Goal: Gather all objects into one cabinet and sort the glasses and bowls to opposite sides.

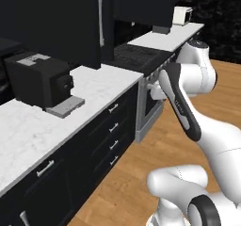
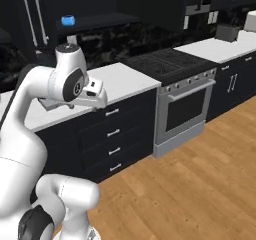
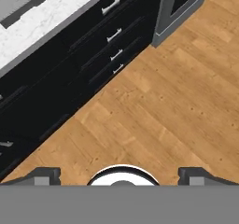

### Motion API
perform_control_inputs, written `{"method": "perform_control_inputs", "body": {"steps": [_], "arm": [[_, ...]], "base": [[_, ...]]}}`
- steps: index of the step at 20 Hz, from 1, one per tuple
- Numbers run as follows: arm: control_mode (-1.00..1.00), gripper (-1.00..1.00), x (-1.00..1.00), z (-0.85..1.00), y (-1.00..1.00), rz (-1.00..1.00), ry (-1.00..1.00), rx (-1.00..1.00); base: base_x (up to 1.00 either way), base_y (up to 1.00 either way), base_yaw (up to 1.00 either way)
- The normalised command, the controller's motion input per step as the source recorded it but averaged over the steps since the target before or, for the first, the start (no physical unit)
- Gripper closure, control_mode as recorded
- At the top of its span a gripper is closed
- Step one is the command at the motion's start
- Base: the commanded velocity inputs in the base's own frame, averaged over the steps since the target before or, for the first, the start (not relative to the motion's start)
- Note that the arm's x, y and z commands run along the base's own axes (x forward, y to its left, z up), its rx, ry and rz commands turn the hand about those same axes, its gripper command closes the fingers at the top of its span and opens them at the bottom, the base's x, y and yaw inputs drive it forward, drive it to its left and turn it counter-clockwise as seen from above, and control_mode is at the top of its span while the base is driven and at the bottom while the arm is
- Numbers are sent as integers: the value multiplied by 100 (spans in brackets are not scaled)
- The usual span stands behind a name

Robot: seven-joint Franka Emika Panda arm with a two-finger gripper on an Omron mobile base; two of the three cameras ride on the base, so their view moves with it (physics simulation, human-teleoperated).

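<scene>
One small bright blue bowl (image 2: 68,20) stands on the broad black shelf of the wall cabinet (image 2: 102,20), near the shelf's left end. A tall door with long white bar handles (image 2: 37,15) stands open to its left. The glasses are out of view. My gripper (image 3: 120,174) points down at the wooden floor in front of the drawers, jaws wide open with nothing between the fingertips (image 3: 45,174). In the right base view the hand (image 2: 94,93) hangs at counter height, well below and in front of the shelf.
A black coffee machine (image 1: 40,79) sits on the white marble counter (image 1: 99,81). To the right are the stove (image 2: 167,64) and its oven door (image 2: 185,109). Black drawers with short handles (image 3: 108,35) line the counter front. Wooden floor (image 3: 163,115) lies open beside them.
</scene>
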Motion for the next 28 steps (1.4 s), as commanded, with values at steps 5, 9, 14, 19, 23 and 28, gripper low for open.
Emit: {"method": "perform_control_inputs", "body": {"steps": [5, 9, 14, 19, 23, 28], "arm": [[100, -100, 0, 0, 0, 0, 0, 0], [100, -100, 0, 0, 0, 0, 0, 0], [100, -100, 0, 0, 0, 0, 0, 0], [100, -100, 0, 0, 0, 0, 0, 0], [100, -100, 0, 0, 0, 0, 0, 0], [100, -100, 0, 0, 0, 0, 0, 0]], "base": [[78, -20, -11], [82, -23, -6], [80, -14, -6], [79, -8, 0], [78, -13, 20], [72, -18, 33]]}}
